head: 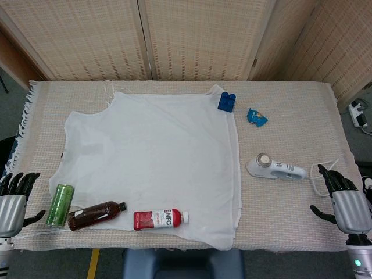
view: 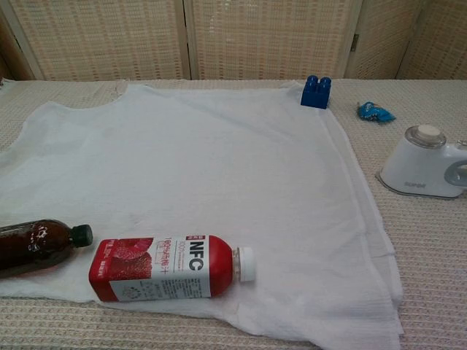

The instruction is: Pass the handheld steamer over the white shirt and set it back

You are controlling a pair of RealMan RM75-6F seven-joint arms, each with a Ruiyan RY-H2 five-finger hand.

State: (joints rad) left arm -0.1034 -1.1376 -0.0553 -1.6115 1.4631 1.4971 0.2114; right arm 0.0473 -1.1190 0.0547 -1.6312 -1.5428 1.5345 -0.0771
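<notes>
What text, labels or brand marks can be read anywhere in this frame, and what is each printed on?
"NFC": on the label of the red juice bottle lying on the white shirt.
Smaller print on that label: too small to read.
Grey mark on the handheld steamer: too blurred to read.
Green can, dark bottle, blue packet: nothing legible.

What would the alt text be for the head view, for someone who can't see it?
A white shirt lies spread flat on a woven-covered table, with a handheld steamer lying beside it, untouched. Three drinks lie along the shirt's near edge; a blue block and a blue wrapper sit farther back. The left hand and right hand wait open at the near corners.
</notes>
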